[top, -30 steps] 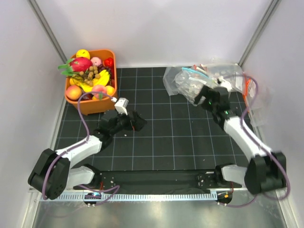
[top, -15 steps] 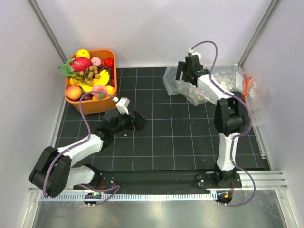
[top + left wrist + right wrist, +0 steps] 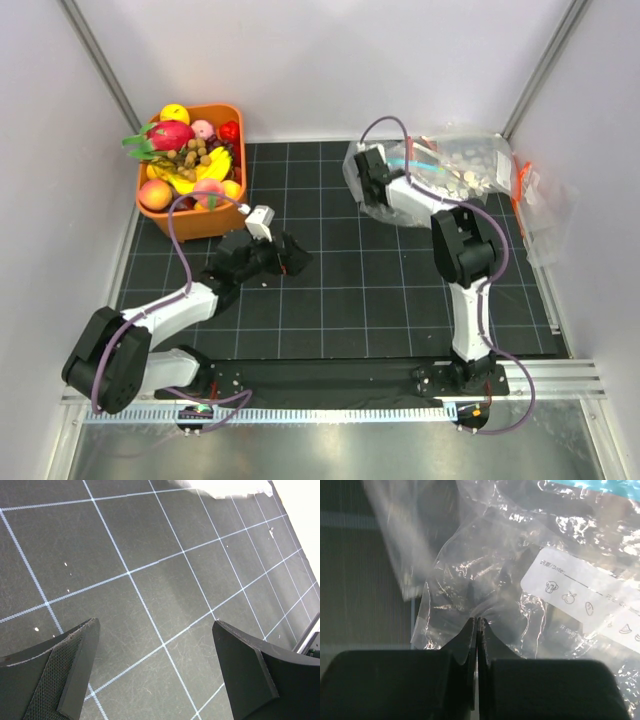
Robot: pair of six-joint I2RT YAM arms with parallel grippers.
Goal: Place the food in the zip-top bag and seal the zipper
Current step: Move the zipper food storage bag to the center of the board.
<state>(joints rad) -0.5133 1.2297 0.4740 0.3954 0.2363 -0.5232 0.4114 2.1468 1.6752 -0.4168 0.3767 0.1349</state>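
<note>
Round toy fruits lie in the orange basket point(image 3: 190, 222) at the back left, among them a pink-red and yellowish peach point(image 3: 155, 194) and a plain orange one point(image 3: 232, 189). The zip-top bag point(image 3: 400, 178) point(image 3: 485, 575), clear with a teal-blue zipper point(image 3: 408, 160) point(image 3: 600, 484), lies crumpled at the back right. My right gripper point(image 3: 372, 180) point(image 3: 477, 622) is shut at that bag's left end, and the film puckers at its tips. My left gripper point(image 3: 290, 258) point(image 3: 155, 630) hangs open over bare mat, right of the basket.
The basket also holds a banana point(image 3: 205, 170) and a magenta dragon fruit point(image 3: 168, 134). Bigger clear bags with red-orange strips point(image 3: 520, 185) lie against the right wall. The black gridded mat point(image 3: 330, 290) is walled in by white panels.
My right arm has swung from the bag pile's right side over to its left end, and its jaws have closed. The left arm has not moved.
</note>
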